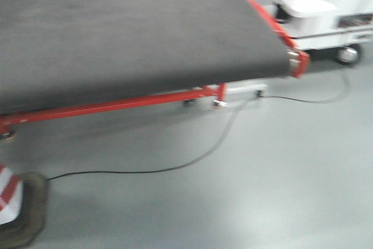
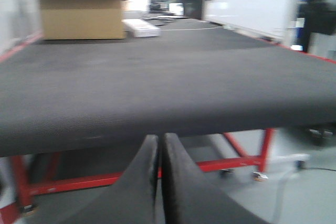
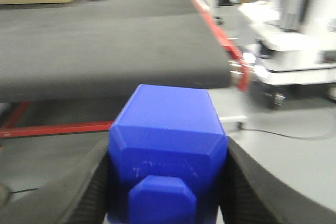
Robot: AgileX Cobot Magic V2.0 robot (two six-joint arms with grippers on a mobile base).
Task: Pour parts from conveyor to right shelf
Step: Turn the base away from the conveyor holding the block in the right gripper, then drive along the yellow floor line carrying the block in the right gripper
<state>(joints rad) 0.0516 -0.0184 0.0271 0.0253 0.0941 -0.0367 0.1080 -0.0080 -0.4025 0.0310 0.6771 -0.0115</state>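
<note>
My right gripper (image 3: 168,182) is shut on a bright-blue block (image 3: 168,129), its stud facing the camera, held in front of the near end of the conveyor (image 3: 105,40). My left gripper (image 2: 160,145) is shut and empty, its black fingers pressed together just below the conveyor's (image 2: 157,87) near edge. The conveyor (image 1: 128,33) is a wide dark grey belt on a red frame in the front view, with no parts on the belt there. The right shelf and its blue bins are out of view. No gripper shows in the front view.
A cardboard box (image 2: 81,14) and a flat white object (image 2: 140,27) sit at the belt's far end. A white wheeled machine (image 1: 326,10) stands right of the conveyor. A black cable (image 1: 192,158) runs across the grey floor. A red-and-white striped post base (image 1: 17,202) is at bottom left.
</note>
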